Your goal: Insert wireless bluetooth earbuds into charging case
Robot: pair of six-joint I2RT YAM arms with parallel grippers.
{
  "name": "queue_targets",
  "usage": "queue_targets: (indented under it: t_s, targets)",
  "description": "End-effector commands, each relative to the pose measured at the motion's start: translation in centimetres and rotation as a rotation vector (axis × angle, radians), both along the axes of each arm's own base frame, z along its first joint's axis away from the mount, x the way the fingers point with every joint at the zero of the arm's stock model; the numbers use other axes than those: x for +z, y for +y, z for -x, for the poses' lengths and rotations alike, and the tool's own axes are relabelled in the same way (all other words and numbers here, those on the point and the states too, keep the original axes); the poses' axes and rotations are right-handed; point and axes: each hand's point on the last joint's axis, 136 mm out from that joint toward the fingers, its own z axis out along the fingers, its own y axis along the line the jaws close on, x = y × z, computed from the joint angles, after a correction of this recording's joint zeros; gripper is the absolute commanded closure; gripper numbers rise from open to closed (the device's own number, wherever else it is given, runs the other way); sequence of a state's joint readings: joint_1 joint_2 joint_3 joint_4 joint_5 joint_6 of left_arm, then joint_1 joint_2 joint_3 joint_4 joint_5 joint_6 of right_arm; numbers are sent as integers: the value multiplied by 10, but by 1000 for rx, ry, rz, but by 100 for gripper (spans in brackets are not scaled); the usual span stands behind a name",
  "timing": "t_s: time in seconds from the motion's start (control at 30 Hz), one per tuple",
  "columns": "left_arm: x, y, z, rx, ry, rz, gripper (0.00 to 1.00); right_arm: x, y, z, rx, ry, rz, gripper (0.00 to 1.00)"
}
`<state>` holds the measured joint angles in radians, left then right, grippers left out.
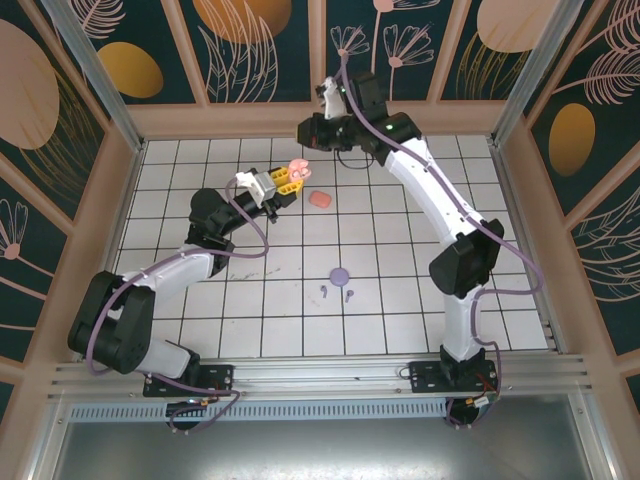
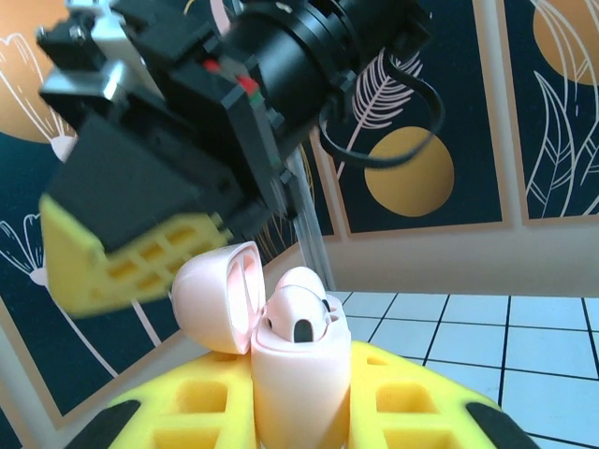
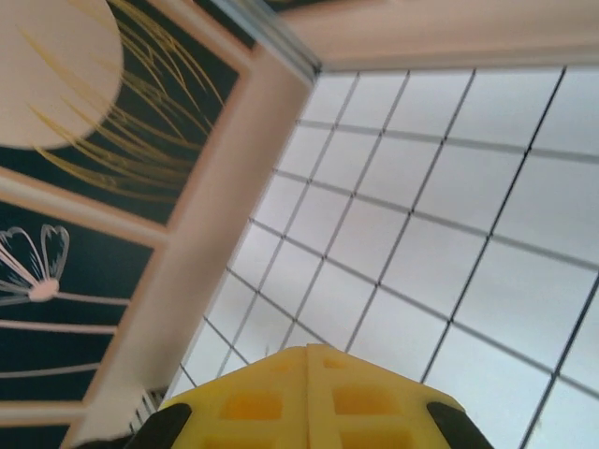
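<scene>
On the tiled worktop (image 1: 400, 230) two purple earbuds (image 1: 323, 292) are seen loose beside their purple case (image 1: 340, 273), judged not yet inserted. An open pink case (image 2: 299, 374), an earbud (image 2: 299, 318) seated inside, is clamped by the left pincer (image 1: 283, 182); the right pincer (image 1: 308, 135), above it, is shut.

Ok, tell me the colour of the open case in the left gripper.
Pale pink case, clearest in the left wrist view.
</scene>
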<state>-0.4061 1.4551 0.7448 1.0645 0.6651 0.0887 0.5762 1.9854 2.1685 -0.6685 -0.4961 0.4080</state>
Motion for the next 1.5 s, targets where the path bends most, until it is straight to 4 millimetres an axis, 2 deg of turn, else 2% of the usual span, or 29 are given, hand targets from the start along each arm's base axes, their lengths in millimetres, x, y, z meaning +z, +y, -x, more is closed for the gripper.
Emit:
queue_targets:
  t_s: [0.0, 0.1, 0.2, 0.27, 0.33, 0.4, 0.5, 0.6, 0.67, 0.87, 0.97, 1.17, 1.23, 1.47]
  targets:
    - [11, -3, -4, 0, -20, 17, 100, 17, 1, 47, 77, -16, 4, 95]
    - [11, -2, -9, 17, -6, 23, 100, 7, -5, 65, 78, 6, 27, 96]
    - [10, -1, -13, 32, 9, 29, 100, 4, -19, 71, 32, 7, 30, 95]
    - [7, -3, -16, 28, 42, 29, 100, 5, -39, 59, -72, 4, 23, 87]
    - [1, -4, -22, 30, 93, 35, 100, 6, -69, 39, -220, 5, 0, 80]
    - [-9, -5, -30, 39, 178, 49, 100, 4, -102, 23, -364, 2, -37, 64]
    - [-34, -6, -48, 69, 360, 71, 100, -12, -137, 14, -499, 9, -73, 60]
    - [-66, -8, -60, 94, 545, 79, 100, -39, -151, 16, -552, 35, -51, 59]
    - [-91, -8, -67, 121, 671, 69, 100, -64, -156, 19, -570, 61, -3, 58]
    - [-164, -5, -80, 223, 957, -3, 100, -128, -161, 30, -590, 124, 129, 54]
    - [-193, -1, -83, 267, 1046, -38, 100, -148, -155, 34, -578, 140, 181, 49]
    - [-228, 14, -97, 353, 1172, -72, 97, -172, -140, 43, -546, 162, 251, 45]
    - [-239, 17, -101, 365, 1206, -85, 94, -176, -130, 48, -526, 166, 261, 45]
    - [-272, 27, -107, 408, 1304, -124, 85, -183, -116, 55, -490, 169, 310, 45]
